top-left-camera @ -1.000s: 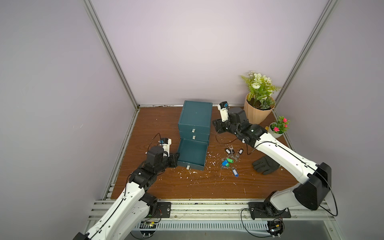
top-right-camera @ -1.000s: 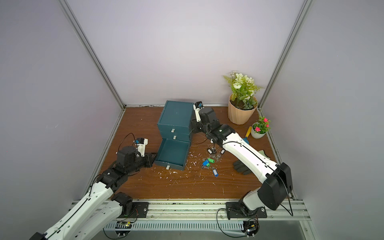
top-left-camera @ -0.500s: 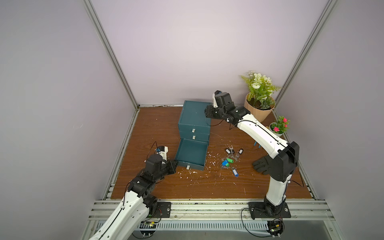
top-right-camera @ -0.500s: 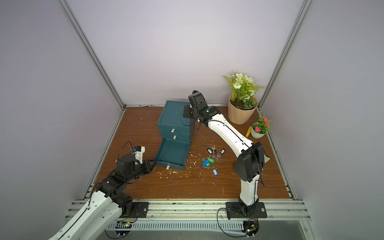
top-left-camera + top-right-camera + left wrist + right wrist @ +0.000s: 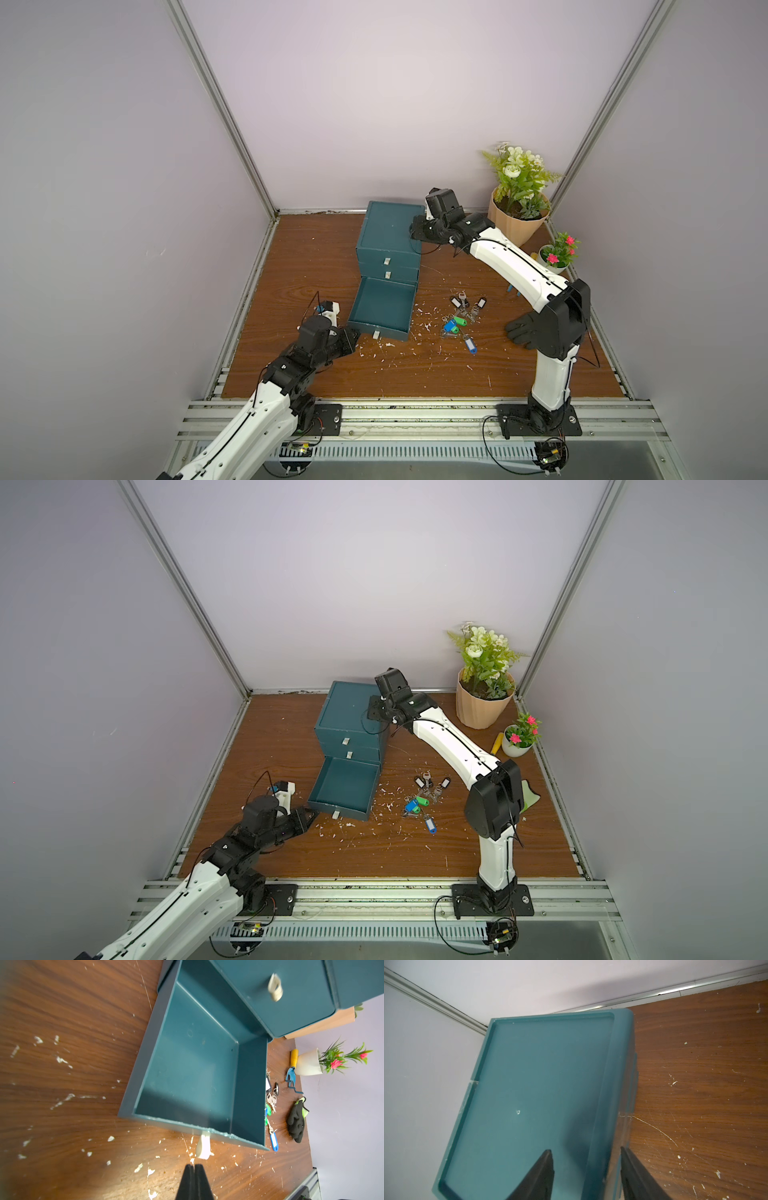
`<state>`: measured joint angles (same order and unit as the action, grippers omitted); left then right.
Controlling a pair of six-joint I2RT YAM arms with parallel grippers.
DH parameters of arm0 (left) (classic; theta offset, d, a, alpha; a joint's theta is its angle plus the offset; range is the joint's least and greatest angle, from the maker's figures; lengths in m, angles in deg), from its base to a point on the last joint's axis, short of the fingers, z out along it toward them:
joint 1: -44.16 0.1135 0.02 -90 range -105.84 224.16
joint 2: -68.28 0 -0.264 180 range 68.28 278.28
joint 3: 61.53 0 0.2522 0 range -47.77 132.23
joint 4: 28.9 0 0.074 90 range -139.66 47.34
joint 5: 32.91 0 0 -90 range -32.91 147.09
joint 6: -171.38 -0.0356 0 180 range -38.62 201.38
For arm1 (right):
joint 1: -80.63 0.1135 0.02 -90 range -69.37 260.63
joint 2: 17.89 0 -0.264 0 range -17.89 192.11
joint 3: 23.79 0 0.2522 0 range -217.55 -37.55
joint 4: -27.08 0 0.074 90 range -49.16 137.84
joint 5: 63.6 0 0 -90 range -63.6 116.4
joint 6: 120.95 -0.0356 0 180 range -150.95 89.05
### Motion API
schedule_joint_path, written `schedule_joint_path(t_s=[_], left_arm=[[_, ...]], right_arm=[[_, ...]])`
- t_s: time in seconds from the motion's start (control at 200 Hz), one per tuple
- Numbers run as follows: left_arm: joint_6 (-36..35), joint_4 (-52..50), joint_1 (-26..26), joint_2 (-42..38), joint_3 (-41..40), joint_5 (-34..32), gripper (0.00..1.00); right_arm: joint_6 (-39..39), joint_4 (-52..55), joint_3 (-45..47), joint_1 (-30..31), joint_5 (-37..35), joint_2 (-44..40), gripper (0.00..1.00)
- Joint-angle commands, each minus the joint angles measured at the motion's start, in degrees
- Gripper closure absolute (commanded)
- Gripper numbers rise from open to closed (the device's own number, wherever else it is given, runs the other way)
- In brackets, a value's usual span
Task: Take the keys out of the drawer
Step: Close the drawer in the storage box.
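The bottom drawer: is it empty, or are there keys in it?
Empty. The pulled-out drawer shows only its bare floor; the keys lie on the table beside it.

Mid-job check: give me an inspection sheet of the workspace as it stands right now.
Surface: wooden tabletop, with white flecks scattered around the open drawer.
Job's things: keys lie on the tabletop beside the bottom drawer, which is pulled out and empty.
Clutter: black glove, large potted plant, small potted plant, yellow-handled garden tool.
Grippers: left gripper shut, just short of the drawer's pull tab; right gripper open, straddling the cabinet's top edge.
Cables: black leads loop off the wrists; none on the keys.
Surroundings: plain lilac walls, aluminium frame.
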<state>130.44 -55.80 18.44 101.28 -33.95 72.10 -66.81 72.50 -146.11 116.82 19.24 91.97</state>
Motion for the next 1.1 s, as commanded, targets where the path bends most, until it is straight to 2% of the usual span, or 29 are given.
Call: schedule_joint_path(t_s=[0.0,0.21,0.395,0.52,0.726,1.096], left_arm=[[1.22,3.14,-0.97,1.25,-0.40,-1.38,0.99],[2.06,9.15,-1.65,5.19,-1.37,-2.81,0.99],[4.44,14.49,-6.33,6.89,-2.40,-6.76,1.00],[4.69,15.59,-7.40,8.94,-1.87,-8.27,0.99],[6.36,22.34,-9.02,13.10,-3.30,-9.44,0.99],[6.75,28.48,-11.19,20.21,-1.43,-12.36,1.00]], right_arm=[[-0.97,0.30,-1.37,-0.41,-0.04,-0.44,0.44],[-1.69,-0.46,0.03,-0.94,4.14,0.87,0.43],[-0.88,-0.93,1.43,-1.17,5.58,0.38,0.43],[-0.97,-1.38,2.98,-1.20,7.09,-0.08,0.43],[-0.72,-1.26,4.30,-1.60,8.04,-0.68,0.44],[-0.35,-1.21,4.83,-2.26,9.39,-1.31,0.44]])
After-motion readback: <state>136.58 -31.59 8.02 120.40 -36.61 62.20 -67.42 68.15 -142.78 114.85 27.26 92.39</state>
